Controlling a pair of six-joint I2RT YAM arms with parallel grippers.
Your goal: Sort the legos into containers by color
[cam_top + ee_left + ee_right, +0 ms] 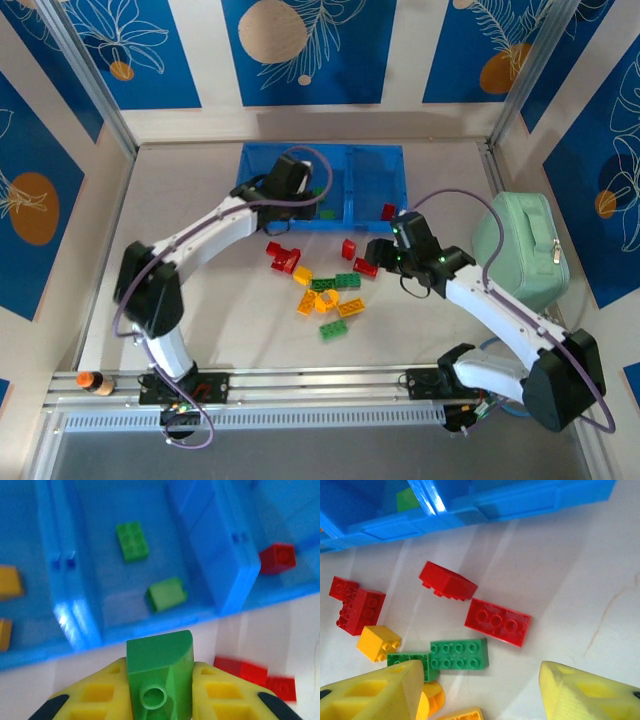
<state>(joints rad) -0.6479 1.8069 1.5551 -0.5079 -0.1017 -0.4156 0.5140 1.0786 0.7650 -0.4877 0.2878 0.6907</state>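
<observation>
My left gripper (160, 690) is shut on a green lego (160, 670) and hovers just in front of the blue bin's (75, 625) near wall; in the top view this gripper (303, 198) sits at the bin (375, 160). The middle container holds two green legos (132, 541) (166, 594). Yellow ones (9, 580) lie in the left container and a red one (277, 558) in the right. My right gripper (480, 680) is open above the table, over a flat red lego (497, 621) and a green plate (459, 654); from above it (378, 255) hangs beside the loose pile.
Loose on the table are red legos (283, 255) (447, 582), a yellow cube (379, 642), orange pieces (320, 300) and green bricks (333, 330). A mint-green pouch (520, 250) stands at the right wall. Metal frame posts border the table.
</observation>
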